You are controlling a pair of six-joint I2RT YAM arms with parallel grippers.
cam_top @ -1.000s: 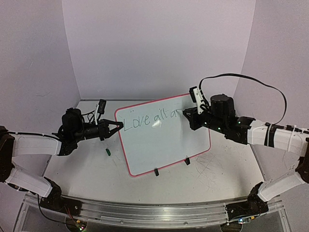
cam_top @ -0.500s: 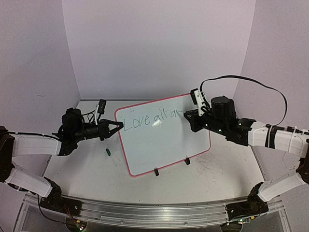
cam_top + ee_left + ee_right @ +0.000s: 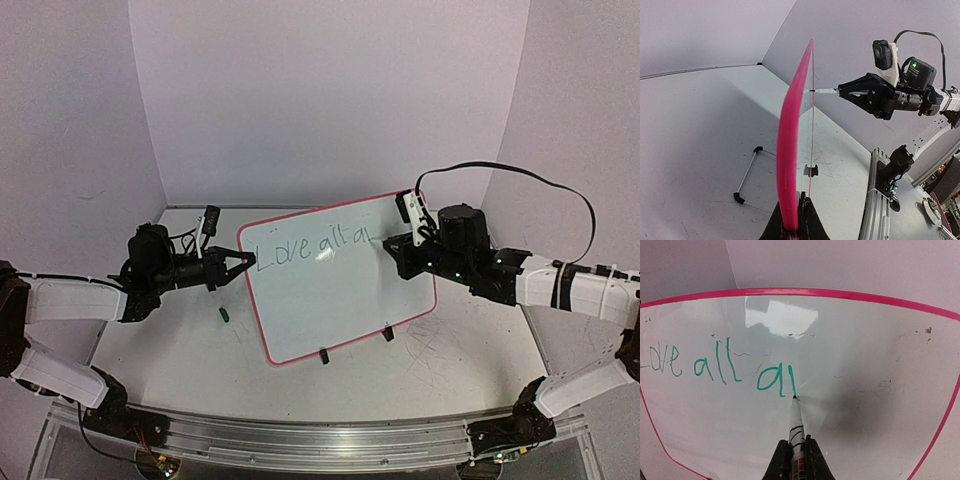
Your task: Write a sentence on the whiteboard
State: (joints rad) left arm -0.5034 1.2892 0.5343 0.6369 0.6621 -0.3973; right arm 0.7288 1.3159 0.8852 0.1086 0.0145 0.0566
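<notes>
The whiteboard [image 3: 340, 290], glossy white with a red-pink rim, stands tilted up on the table. My left gripper [image 3: 243, 263] is shut on its left edge. In the left wrist view the board is edge-on [image 3: 790, 150] in that gripper [image 3: 796, 220]. My right gripper [image 3: 388, 243] is shut on a white marker [image 3: 796, 425], whose tip touches the board [image 3: 865, 365]. The sentence [image 3: 725, 365] in green reads "Love all a" plus one upright stroke that ends at the tip. The left wrist view shows the marker [image 3: 825, 91] meeting the board from the right gripper [image 3: 842, 92].
Two black clips [image 3: 323, 355] [image 3: 388, 334] sit on the board's lower edge. A small green cap [image 3: 225, 314] lies on the table left of the board. Grey scribbles [image 3: 430, 345] mark the tabletop at the right. A thin white rod with black ends [image 3: 747, 175] lies behind the board.
My right gripper has moved slightly down and right with the marker, adding a new green stroke after the "a". The left gripper and the board have stayed still.
</notes>
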